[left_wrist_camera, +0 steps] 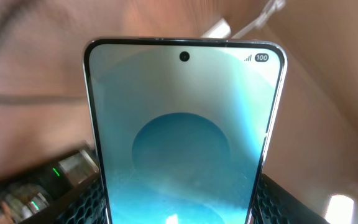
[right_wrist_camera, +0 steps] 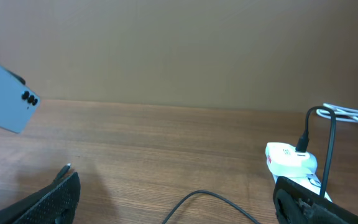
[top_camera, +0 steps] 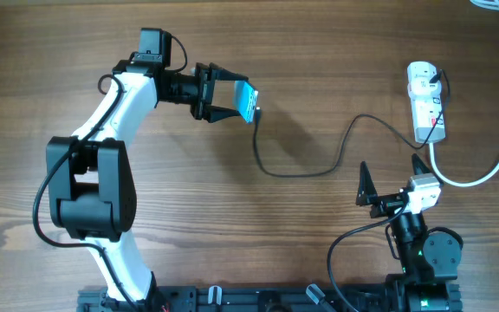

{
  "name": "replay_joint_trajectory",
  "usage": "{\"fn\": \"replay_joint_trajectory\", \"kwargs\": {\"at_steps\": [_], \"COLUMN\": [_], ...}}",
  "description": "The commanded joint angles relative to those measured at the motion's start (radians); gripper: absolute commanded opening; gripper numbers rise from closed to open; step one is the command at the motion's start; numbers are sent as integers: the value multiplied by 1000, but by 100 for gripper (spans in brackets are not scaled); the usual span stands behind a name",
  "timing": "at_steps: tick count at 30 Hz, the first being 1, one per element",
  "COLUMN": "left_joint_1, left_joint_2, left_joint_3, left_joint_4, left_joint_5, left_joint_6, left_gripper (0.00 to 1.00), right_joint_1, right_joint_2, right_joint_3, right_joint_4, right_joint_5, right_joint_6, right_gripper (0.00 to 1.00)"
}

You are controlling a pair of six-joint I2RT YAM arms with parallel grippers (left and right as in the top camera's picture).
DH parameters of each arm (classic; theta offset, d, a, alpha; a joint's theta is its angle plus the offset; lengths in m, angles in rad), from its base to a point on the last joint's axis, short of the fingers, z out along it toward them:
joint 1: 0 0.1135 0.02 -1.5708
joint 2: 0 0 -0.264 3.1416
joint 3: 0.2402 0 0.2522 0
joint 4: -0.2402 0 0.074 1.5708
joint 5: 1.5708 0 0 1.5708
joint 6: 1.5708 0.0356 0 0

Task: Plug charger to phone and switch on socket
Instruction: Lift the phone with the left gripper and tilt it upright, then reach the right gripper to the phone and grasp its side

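Overhead, left gripper (top_camera: 241, 102): clamping the phone (top_camera: 249, 103) between both jaws, holding it aloft.
Right gripper (top_camera: 392, 176): gaping wide, gripping nothing.
Charger (top_camera: 319, 171): trailing across ahead of the right jaws, tip lying just past the left jaws, apart from the phone.
Socket (top_camera: 425, 104): sitting ahead-right of the right jaws.
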Motion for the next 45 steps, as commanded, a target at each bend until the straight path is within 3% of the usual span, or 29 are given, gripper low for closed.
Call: {"fn": "replay_joint_trajectory", "kwargs": {"at_steps": [1, 9, 17, 23, 26, 31, 32, 36, 40, 45], "left_joint_1": [8, 8, 8, 10, 9, 8, 8, -18, -61, -119], "left_joint_2": [-41, -41, -41, -51, -69, -92, -93, -93, -93, -93], "left_joint_3": [26, 26, 26, 40, 114, 151, 151, 151, 151, 151], "left_joint_4": [-1, -131, -267, -300, -380, -449, -460, -463, -436, -344], "left_joint_5": [-219, -606, -930, -978, -1070, -996, -975, -938, -938, -917], "left_joint_6": [196, 301, 307, 334, 334, 352, 352, 359, 357, 321], "left_gripper": [60, 59, 60, 63, 63, 63, 63, 61, 61, 62], "right_joint_1": [6, 6, 6, 6, 6, 6, 6, 7, 7, 6], "right_joint_2": [-3, -3, -3, -3, -3, -3, -3, 10, 80, 319], "right_joint_3": [-2, -2, -2, -2, -2, -2, -2, -2, 8, 131], "right_joint_4": [3, 3, 3, 3, 3, 7, 6, 22, 22, 21], "right_joint_5": [11, 11, 11, 11, 11, 11, 0, -202, -355, -506], "right_joint_6": [2, 2, 2, 2, 2, 2, 20, 385, 457, 475], "right_gripper": [100, 100, 100, 100, 100, 100, 100, 100, 100, 100]}}
